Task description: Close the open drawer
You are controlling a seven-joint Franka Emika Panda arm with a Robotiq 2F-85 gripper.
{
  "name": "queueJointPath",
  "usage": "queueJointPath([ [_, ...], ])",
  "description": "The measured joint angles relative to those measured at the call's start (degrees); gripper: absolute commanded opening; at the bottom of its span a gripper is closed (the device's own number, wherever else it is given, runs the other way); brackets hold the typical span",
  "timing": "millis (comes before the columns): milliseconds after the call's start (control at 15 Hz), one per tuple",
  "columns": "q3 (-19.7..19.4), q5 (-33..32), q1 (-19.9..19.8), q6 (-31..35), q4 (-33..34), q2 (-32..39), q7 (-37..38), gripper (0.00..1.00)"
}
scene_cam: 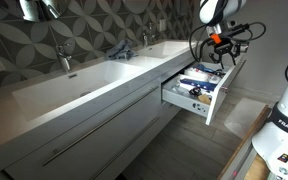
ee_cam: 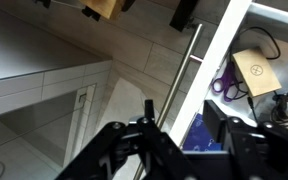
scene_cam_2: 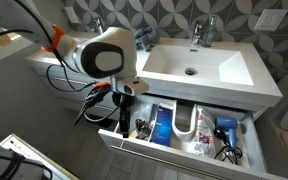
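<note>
The open drawer (scene_cam: 196, 86) is pulled out from the vanity under the far sink. Its white box holds blue-and-white clutter, and it also shows in an exterior view (scene_cam_2: 184, 128). In the wrist view its pale front edge (ee_cam: 216, 62) and slim bar handle (ee_cam: 181, 70) run diagonally. My gripper (ee_cam: 179, 113) is open, with one finger on the handle side and one over the drawer's inside, and nothing is held. In both exterior views the gripper (scene_cam: 219, 47) (scene_cam_2: 124, 98) hangs just above one end of the drawer, near its front.
Wide white drawer fronts with long bar handles (scene_cam: 79, 140) run along the vanity under the long white sink top (scene_cam: 84, 85). A white basin (scene_cam_2: 199, 62) sits above the drawer. My base (scene_cam: 284, 130) stands close by. A blue hairdryer (scene_cam_2: 224, 128) and cables lie inside.
</note>
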Motion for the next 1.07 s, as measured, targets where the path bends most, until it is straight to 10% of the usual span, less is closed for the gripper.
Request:
queueJointPath([
  [267,-2.9,0.2,0.2,0.0,2.7,6.4,0.6,0.0],
  [1067,-6.2,0.6,4.7,0.1,9.1,17.2,7.3,0.0],
])
